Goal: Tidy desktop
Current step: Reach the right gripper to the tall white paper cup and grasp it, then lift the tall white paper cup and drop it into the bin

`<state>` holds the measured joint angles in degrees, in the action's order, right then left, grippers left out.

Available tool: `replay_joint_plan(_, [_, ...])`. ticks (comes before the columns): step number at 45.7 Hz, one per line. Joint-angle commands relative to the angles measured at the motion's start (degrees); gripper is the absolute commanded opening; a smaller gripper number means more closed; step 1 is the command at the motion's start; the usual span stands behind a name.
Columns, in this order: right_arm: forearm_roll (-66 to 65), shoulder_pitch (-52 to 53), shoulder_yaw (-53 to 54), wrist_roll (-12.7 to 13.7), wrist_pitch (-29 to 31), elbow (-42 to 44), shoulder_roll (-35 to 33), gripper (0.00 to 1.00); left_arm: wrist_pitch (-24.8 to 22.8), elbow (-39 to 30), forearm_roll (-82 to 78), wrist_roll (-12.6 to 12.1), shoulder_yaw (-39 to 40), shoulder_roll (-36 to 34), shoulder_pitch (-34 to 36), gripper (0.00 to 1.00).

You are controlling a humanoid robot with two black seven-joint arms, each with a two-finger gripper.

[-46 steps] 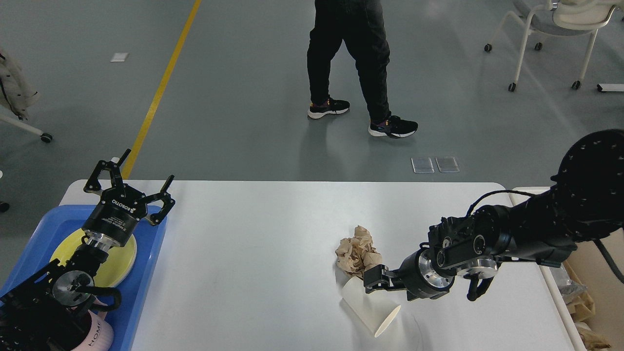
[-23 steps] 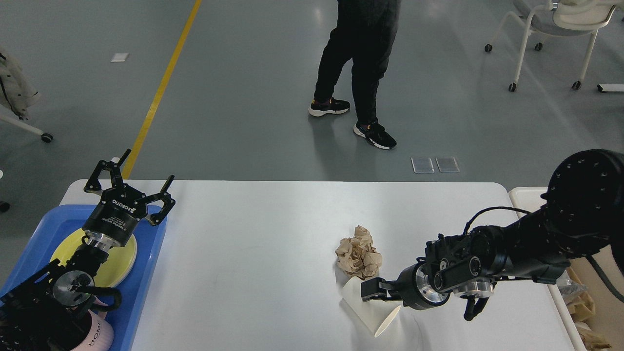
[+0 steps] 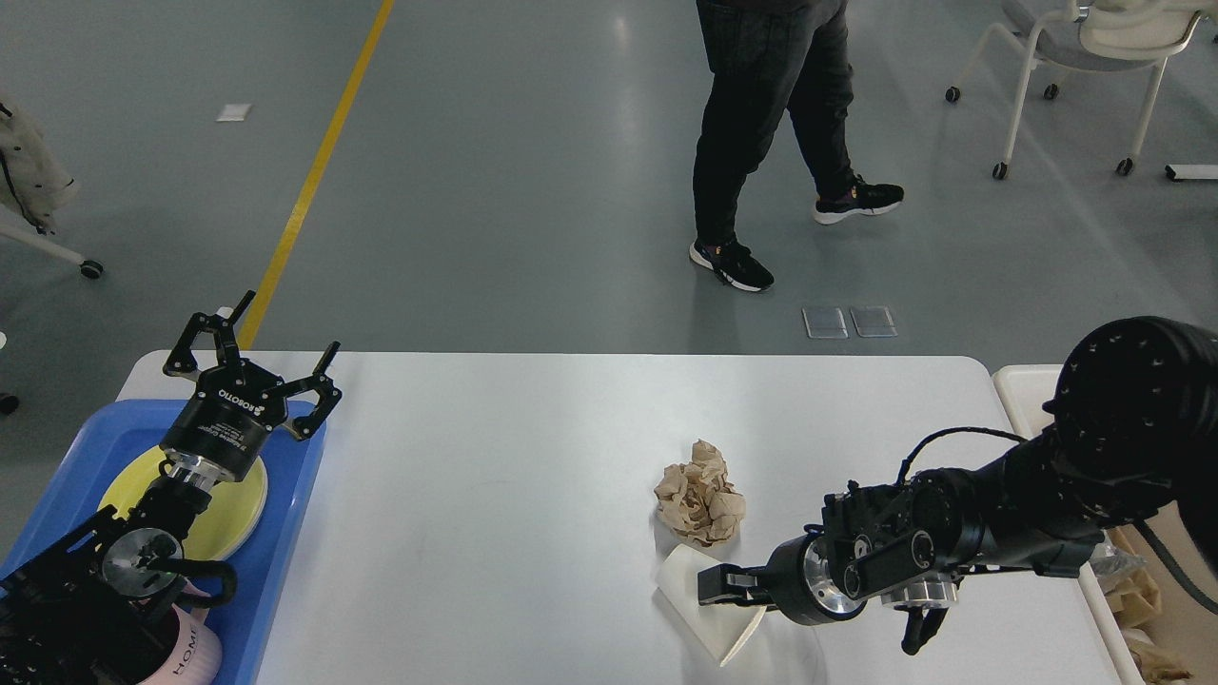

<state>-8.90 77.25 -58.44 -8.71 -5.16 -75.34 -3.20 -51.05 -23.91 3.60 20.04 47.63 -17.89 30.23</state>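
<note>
The desktop (image 3: 495,533) is a wide white tabletop. A crumpled brown paper ball (image 3: 700,494) lies right of its middle. Just in front of it a white paper cup (image 3: 702,612) lies on its side and looks squashed flat. My right gripper (image 3: 716,585) reaches in from the right, low over the table, with its fingers closed on the cup's upper side. My left gripper (image 3: 257,350) is open and empty, held above the far end of a blue tray (image 3: 285,533) at the left.
The blue tray holds a yellow plate (image 3: 238,504) and a pink cup (image 3: 190,656). A cream bin (image 3: 1023,381) with brown paper stands off the table's right edge. A person (image 3: 761,143) walks on the floor beyond; a wheeled chair (image 3: 1075,67) stands far right.
My right gripper has dropped lower and nearer, onto the cup, which has gone from round to flattened. The person has walked to the right. My left arm has not moved.
</note>
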Motion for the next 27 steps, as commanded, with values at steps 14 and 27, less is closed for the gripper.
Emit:
replay_joint_plan(14, [-0.06,1.41,0.43,-0.16,0.15,-2.18,-2.25,0.0,-0.01,0.0,0.0,0.0,0.01,-0.03,0.0,1.0])
replay_joint_plan(27, [0.03,10.01,0.43,0.1,6.37,-7.63,-10.94,0.0,-0.01,0.0,0.0,0.0,0.09,-0.03,-0.09,1.0])
